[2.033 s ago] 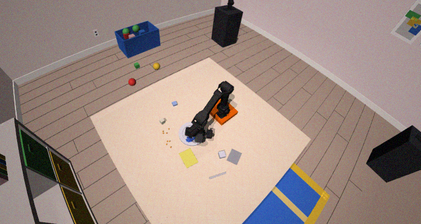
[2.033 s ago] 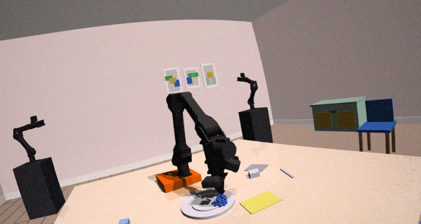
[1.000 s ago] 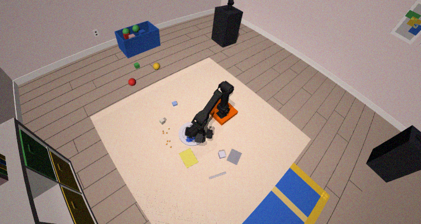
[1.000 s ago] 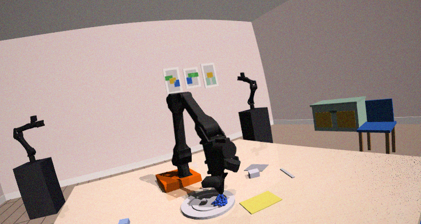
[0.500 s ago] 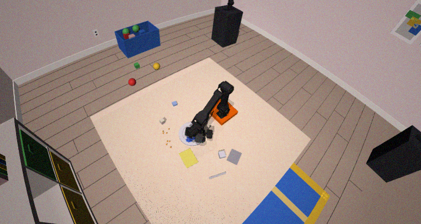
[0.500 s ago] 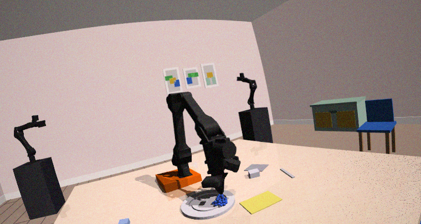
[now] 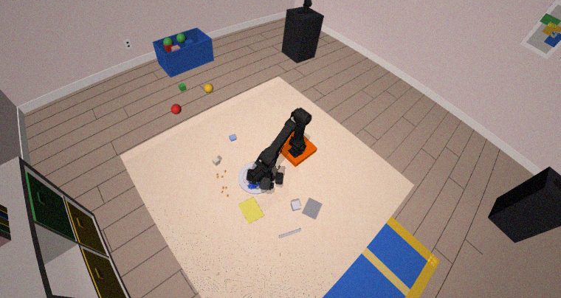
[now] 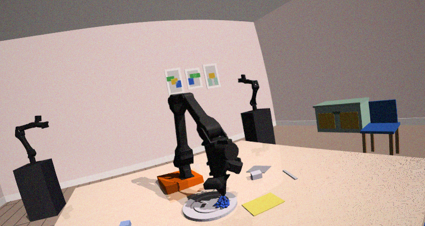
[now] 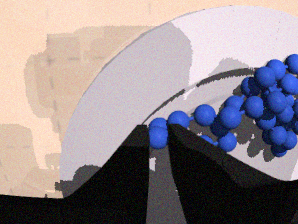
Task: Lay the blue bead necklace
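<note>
Over the round, pale grey board [image 7: 242, 179] [image 8: 190, 213] [image 9: 95, 117], my matte black gripper [image 8: 222, 194] [image 9: 157, 133] pinches one end of the necklace [image 7: 254, 185] [image 8: 222, 202] [image 9: 277, 102]; its glossy blue beads trail off into a knobbly heap on the board; a flat yellow square [image 7: 251, 209] [image 8: 263, 203] lies near the rim.

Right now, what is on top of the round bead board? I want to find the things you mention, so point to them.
The blue bead necklace [image 7: 253, 185] [image 8: 222, 202] [image 9: 277, 102], mostly bunched in a heap, lies on the round bead board [image 7: 242, 184] [image 8: 190, 213] [image 9: 115, 85]. The end effector [image 7: 257, 183] [image 8: 222, 194] [image 9: 157, 133] and arm hide part of the board.
</note>
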`<state>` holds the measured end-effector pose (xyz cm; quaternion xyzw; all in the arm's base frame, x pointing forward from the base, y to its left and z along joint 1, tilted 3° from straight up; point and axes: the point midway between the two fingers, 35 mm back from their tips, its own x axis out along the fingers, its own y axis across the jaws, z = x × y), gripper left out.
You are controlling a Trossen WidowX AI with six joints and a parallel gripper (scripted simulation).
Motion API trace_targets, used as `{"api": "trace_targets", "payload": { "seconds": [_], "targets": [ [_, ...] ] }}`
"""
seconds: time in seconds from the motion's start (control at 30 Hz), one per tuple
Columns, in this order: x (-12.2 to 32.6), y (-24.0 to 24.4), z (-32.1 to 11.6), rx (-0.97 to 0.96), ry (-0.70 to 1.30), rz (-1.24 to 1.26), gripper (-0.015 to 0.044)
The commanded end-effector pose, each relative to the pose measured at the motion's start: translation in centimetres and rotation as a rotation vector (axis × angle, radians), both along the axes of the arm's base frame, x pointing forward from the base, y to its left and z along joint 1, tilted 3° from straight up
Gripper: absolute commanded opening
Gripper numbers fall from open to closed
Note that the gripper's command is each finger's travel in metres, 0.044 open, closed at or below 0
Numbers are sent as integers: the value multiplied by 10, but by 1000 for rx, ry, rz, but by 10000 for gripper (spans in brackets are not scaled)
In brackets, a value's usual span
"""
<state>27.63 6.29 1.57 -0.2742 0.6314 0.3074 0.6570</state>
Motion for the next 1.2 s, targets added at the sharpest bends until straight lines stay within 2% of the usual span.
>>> {"api": "trace_targets", "payload": {
  "seconds": [0.0,0.93,1.17],
  "targets": [
    [-4,-1,-5,-7,21,-6,0],
    [-4,-1,-5,-7,21,-6,0],
    [0,0,0,0,0,0,184]
  ]
}}
